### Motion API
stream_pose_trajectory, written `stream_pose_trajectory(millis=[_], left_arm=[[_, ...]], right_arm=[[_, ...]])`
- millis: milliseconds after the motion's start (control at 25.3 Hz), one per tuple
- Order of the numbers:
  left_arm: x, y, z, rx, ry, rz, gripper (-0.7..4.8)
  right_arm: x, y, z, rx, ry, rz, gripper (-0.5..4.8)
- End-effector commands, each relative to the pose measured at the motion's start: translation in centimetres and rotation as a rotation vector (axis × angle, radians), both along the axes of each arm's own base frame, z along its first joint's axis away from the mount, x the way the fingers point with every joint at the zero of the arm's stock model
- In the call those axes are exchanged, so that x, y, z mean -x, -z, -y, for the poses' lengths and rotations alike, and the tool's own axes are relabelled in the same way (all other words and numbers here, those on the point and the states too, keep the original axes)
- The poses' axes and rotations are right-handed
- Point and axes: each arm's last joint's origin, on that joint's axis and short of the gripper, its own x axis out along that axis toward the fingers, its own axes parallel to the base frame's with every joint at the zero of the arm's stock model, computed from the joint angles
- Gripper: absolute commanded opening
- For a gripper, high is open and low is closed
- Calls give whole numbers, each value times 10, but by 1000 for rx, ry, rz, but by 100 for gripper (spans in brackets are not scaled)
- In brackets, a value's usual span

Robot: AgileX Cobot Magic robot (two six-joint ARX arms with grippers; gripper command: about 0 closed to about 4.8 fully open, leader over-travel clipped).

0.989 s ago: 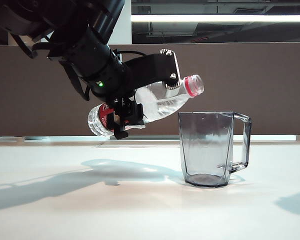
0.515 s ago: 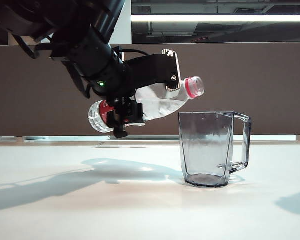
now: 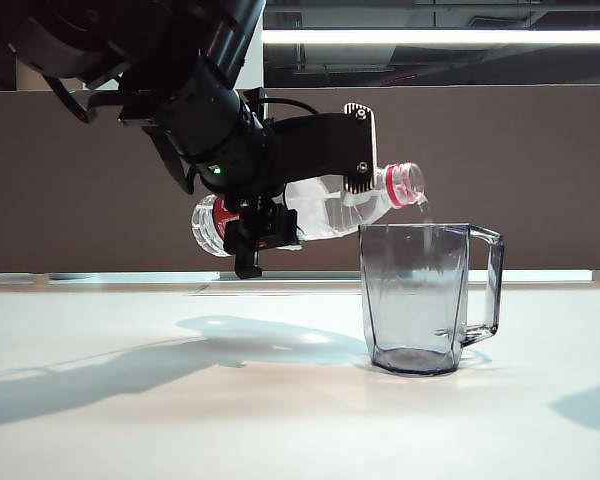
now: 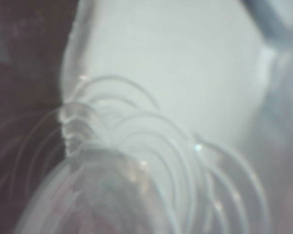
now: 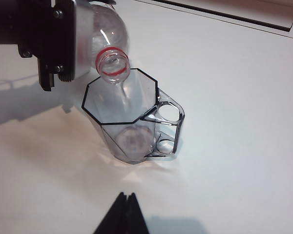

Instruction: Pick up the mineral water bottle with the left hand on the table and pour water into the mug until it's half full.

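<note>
The left tool clamps the bottle around its middle, holding it nearly level with its open red-ringed mouth over the rim of the mug on the white bench. A thin stream of water falls in. The bottle's red label is mostly hidden, unreadable. The right tool shows only dark fingertips close together near the mug; it is shut and empty.

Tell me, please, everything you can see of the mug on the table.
The mug is clear, smoky-grey and faceted, with an eight-sided dark rim and an angular handle pierced by two holes. It stands upright on the white table, almost empty. The bottle in the left gripper hangs tilted over its rim without touching; a thin trickle enters.
</note>
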Motion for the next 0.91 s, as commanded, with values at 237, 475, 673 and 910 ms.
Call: stream_pose_trajectory(millis=[237,475,673,910], left_arm=[[-2,-11,2,27,6,74,241],[-2,-13,2,14,4,101,241],[-3,-13,2,10,-13,106,241],[-3,-13,2,-10,-13,118,241]], right_arm=[[0,-4,0,-9,-6,23,-2],[0,-4,0,-9,-6,23,-2],[0,-4,0,-9,-6,23,-2],[0,-4,0,-8,-6,21,-2]])
